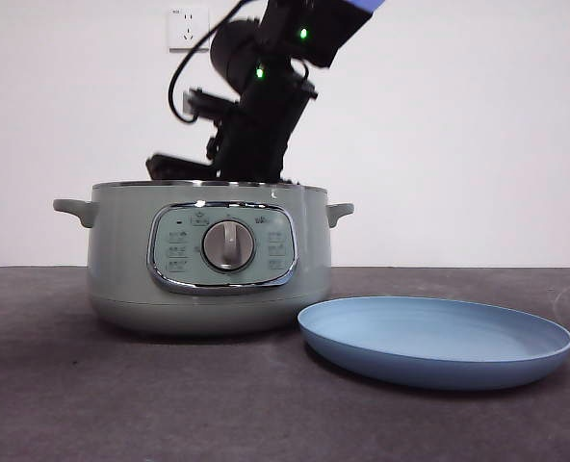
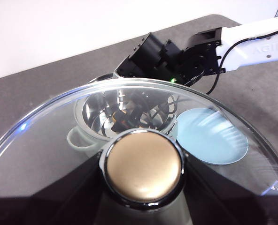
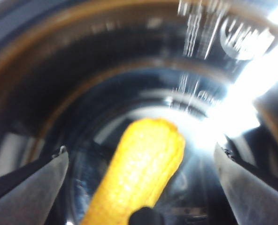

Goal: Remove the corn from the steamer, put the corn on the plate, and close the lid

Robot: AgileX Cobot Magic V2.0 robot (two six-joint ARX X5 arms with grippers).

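The sage-green steamer (image 1: 208, 279) stands open at the left of the table, with the light-blue plate (image 1: 429, 371) empty beside it on the right. My right arm (image 1: 261, 106) reaches down into the pot, so its jaws are hidden in the front view. In the right wrist view the right gripper (image 3: 140, 149) is open inside the pot. The yellow corn (image 3: 143, 164) lies between the spread jaws, not touched by them. My left gripper (image 2: 143, 183) is shut on the knob (image 2: 143, 166) of the glass lid (image 2: 59, 126), held high above the steamer (image 2: 125, 117) and plate (image 2: 212, 136).
A dark table top runs to a white wall with a socket (image 1: 189, 27). The pot's shiny inner wall (image 3: 129, 70) surrounds the right gripper closely. The right arm's white link (image 2: 251, 37) stretches over the table beyond the plate.
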